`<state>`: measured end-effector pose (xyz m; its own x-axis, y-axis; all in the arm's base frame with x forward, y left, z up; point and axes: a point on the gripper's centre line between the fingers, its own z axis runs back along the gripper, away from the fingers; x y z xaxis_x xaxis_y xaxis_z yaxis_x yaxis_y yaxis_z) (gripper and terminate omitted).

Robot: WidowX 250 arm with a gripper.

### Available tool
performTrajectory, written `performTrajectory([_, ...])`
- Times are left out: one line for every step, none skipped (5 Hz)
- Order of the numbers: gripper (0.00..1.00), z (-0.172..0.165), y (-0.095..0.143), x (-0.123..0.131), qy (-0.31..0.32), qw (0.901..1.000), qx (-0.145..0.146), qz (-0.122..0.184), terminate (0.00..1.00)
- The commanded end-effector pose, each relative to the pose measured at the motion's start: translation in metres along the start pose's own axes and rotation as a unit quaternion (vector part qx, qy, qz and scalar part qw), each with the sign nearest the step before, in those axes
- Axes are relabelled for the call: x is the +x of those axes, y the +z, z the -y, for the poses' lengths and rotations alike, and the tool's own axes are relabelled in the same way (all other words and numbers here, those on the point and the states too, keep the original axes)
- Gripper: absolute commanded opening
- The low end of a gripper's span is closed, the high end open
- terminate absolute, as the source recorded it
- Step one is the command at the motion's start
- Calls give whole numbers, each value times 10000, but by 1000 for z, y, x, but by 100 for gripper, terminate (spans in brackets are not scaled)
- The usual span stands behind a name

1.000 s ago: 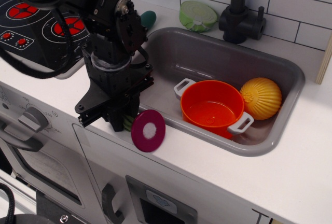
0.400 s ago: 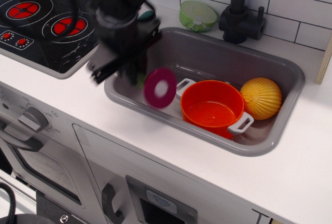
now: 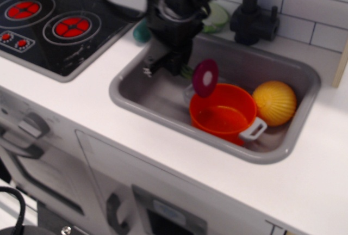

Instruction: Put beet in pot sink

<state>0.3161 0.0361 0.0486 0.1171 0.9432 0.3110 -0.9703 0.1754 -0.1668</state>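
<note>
The beet is a magenta disc with a pale centre, held in the air by its green stems just above the near-left rim of the pot. My black gripper is shut on those stems and hangs over the left half of the sink. The orange-red pot with grey loop handles stands inside the grey sink, right of centre. The fingertips are blurred and partly hidden by the arm.
A yellow ribbed ball lies in the sink right of the pot. A black tap stands behind the sink, a light green disc beside it, a teal object at the sink's left corner. A toy hob is far left.
My gripper lifted the beet from the front counter edge, carried it up and right over the sink, and now holds it at the pot's left rim.
</note>
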Motion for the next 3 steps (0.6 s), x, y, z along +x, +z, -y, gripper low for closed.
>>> performTrajectory([0,15,6,-22,-133,9986,-362,358,0])
performTrajectory([0,14,10,-21,-145,9991,-316,223,0])
performTrajectory([100,18,9,-25,-431,9984,-262,262,0])
